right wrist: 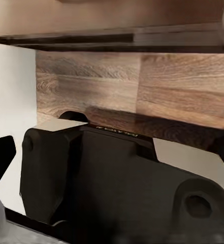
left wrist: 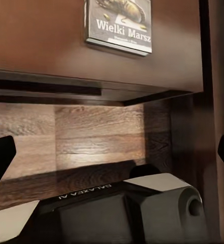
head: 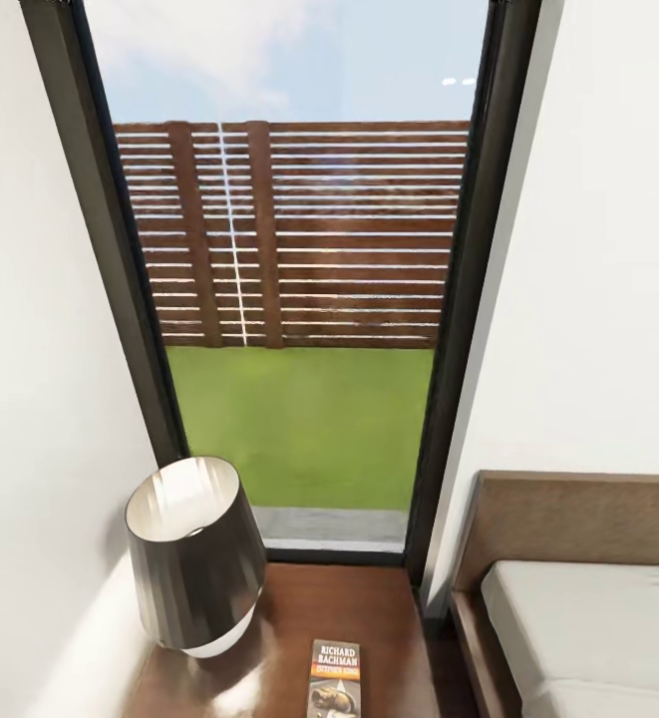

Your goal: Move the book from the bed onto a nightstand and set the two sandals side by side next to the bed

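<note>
Book (head: 334, 679): flat on nightstand (head: 369, 618), cover up, long axis running from the near edge toward the window (head: 299, 299), title end nearest the robot. Lamp (head: 197, 553): beside book, apart. Bed (head: 588, 618): right of nightstand. Left tool (left wrist: 112, 157): fingers spread wide, empty, over floor (left wrist: 91, 137). Right tool (right wrist: 112, 152): likewise spread, empty.
</note>
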Tool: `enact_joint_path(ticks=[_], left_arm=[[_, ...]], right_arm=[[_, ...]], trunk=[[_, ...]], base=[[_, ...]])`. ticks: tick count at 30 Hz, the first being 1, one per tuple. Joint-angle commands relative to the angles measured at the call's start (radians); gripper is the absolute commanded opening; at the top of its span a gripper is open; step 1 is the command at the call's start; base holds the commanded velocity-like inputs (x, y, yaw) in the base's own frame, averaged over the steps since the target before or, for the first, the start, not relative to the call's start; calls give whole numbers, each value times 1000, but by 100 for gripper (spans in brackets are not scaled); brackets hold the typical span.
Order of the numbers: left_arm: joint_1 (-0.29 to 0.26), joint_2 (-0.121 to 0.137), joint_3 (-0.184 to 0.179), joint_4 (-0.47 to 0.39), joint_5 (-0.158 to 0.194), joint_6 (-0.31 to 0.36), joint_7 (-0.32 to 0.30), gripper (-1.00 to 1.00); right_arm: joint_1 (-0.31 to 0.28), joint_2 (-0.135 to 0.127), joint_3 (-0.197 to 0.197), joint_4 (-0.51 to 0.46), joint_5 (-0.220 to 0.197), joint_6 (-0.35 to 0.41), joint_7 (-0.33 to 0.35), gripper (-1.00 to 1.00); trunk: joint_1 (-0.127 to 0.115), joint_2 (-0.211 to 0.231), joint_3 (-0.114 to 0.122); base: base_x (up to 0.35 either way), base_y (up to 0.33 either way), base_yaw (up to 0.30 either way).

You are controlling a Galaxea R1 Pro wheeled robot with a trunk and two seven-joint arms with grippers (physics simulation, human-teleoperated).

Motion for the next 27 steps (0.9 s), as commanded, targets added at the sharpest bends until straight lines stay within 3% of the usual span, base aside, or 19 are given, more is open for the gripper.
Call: enact_joint_path(ticks=[1, 6, 27], left_arm=[[8, 0, -3, 2, 6, -3, -4, 100], [17, 0, -2, 2, 6, -4, -3, 100], [20, 3, 0, 0, 7, -4, 25, 100]], right_arm=[[36, 0, 3, 2, -12, 2, 4, 100], [72, 0, 3, 1, -12, 2, 3, 100], [76, 7, 3, 0, -15, 1, 0, 100]], trunk=[[-4, 6, 2], [-12, 20, 8], [-12, 20, 8]], base=[[0, 0, 0], [0, 0, 0], [0, 0, 0]])
